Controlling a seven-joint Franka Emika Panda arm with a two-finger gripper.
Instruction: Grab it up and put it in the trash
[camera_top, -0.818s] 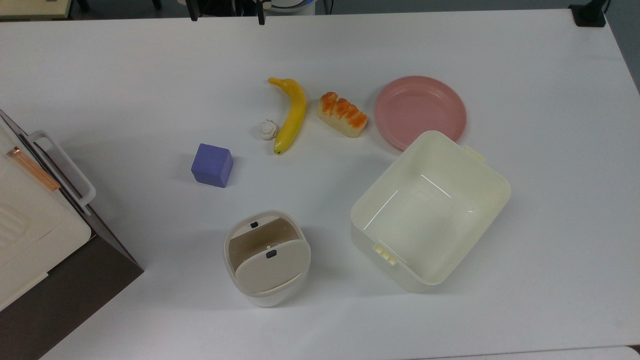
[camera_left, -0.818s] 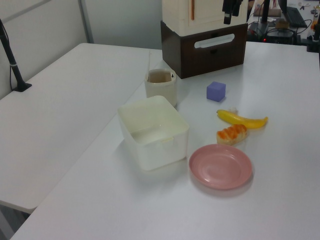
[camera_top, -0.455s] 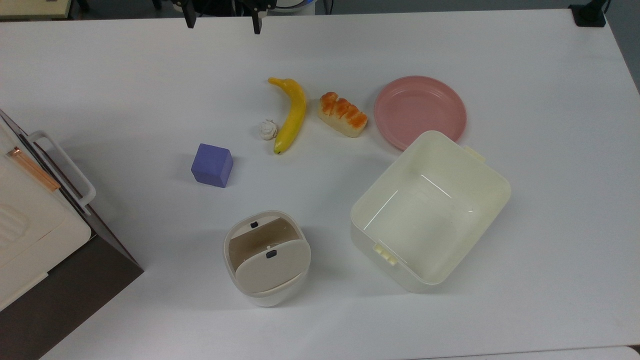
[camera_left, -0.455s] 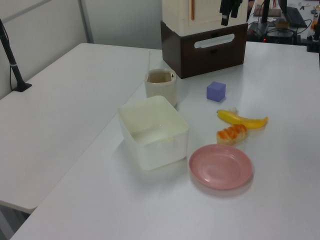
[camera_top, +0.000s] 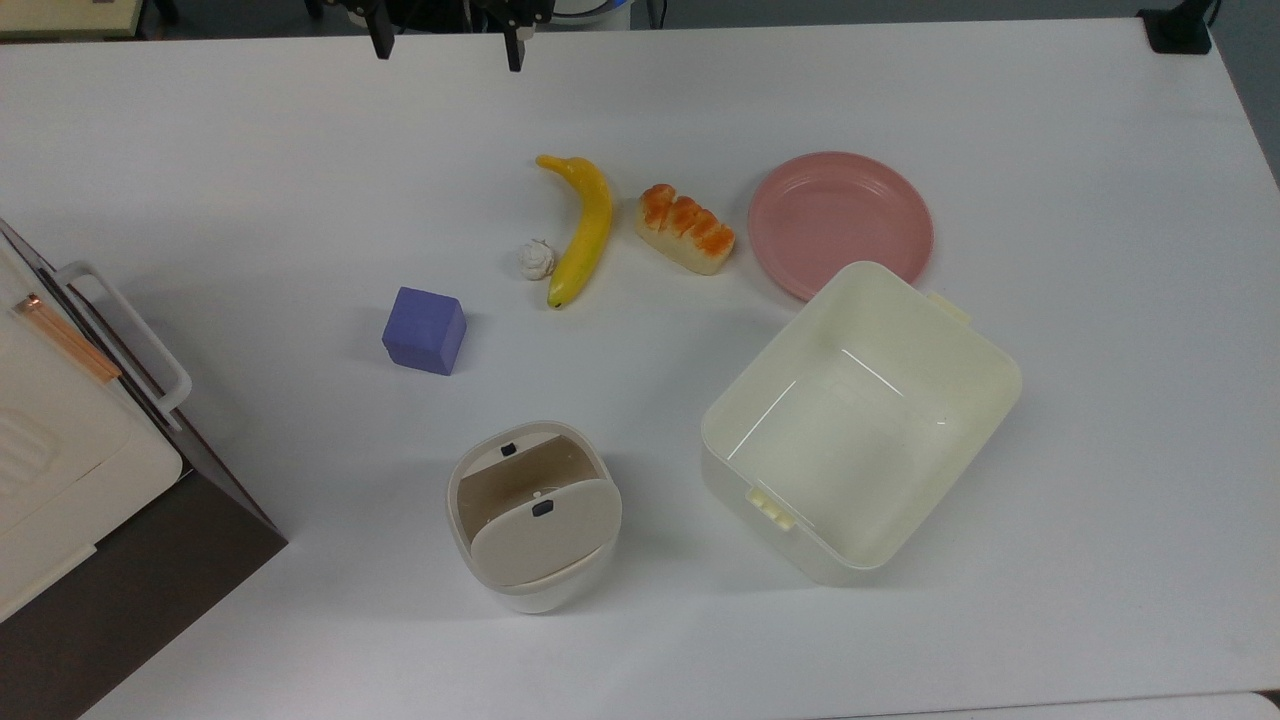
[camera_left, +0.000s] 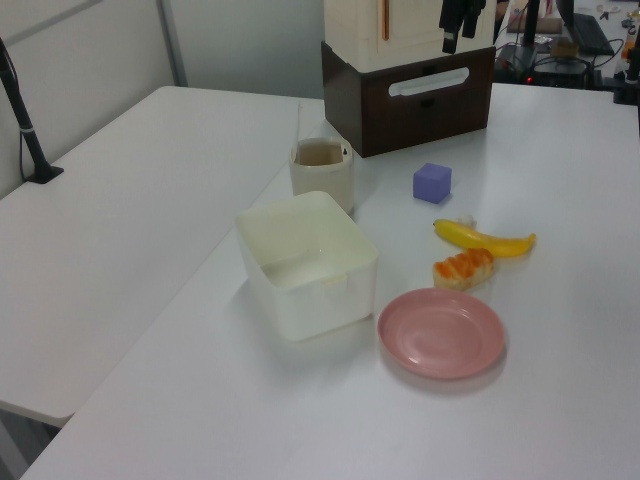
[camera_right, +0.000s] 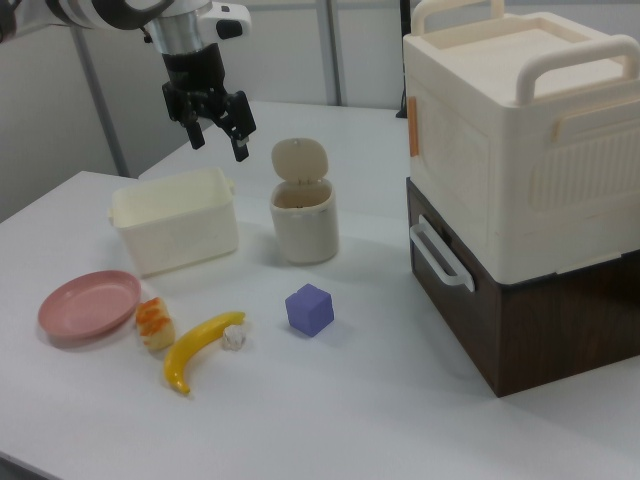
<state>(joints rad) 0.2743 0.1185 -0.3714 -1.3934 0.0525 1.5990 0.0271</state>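
the pincer (camera_right: 217, 136) hangs wide and empty, high up. the ball (camera_top: 537, 260) touches the banana (camera_top: 581, 230), open counter (camera_top: 300, 180) all round.

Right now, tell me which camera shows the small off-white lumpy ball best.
The top view: the lumpy ball lies fully exposed from above, beside the banana. In the right view it is a pale speck near the banana's tip. In the left view it peeks out behind the banana.
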